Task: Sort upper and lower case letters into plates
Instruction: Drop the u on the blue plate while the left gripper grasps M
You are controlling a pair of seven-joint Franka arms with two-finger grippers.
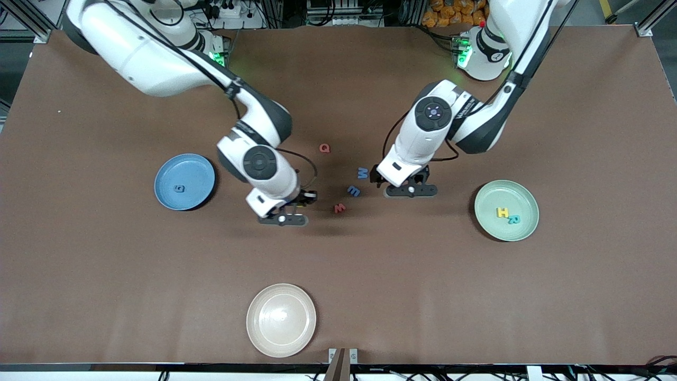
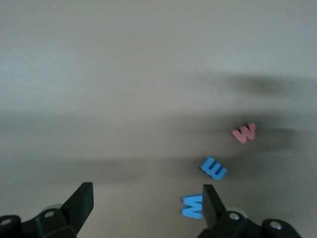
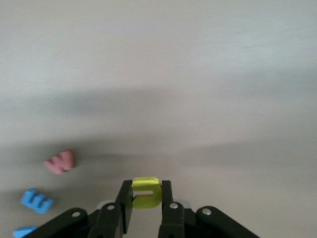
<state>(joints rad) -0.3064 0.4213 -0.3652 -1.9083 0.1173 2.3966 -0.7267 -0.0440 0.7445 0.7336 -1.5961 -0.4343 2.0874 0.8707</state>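
My right gripper (image 1: 285, 211) is shut on a small yellow letter (image 3: 146, 192) and holds it well above the table between the sky-blue plate (image 1: 164, 172) and the loose letters. My left gripper (image 1: 403, 186) is open and empty, high over the table, with its fingers well above a blue M (image 2: 193, 206). On the table lie a red Q (image 1: 325, 148), the blue M (image 1: 363, 172), a second blue letter (image 1: 354, 190) and a red w (image 1: 339, 208). The blue plate holds one blue letter (image 1: 180, 188). The mint plate (image 1: 523, 233) holds a yellow H (image 1: 502, 212) and a teal R (image 1: 513, 219).
A cream-beige plate (image 1: 281, 319) sits near the table's front edge, nearer to the front camera than both grippers. The brown table surrounds all three plates.
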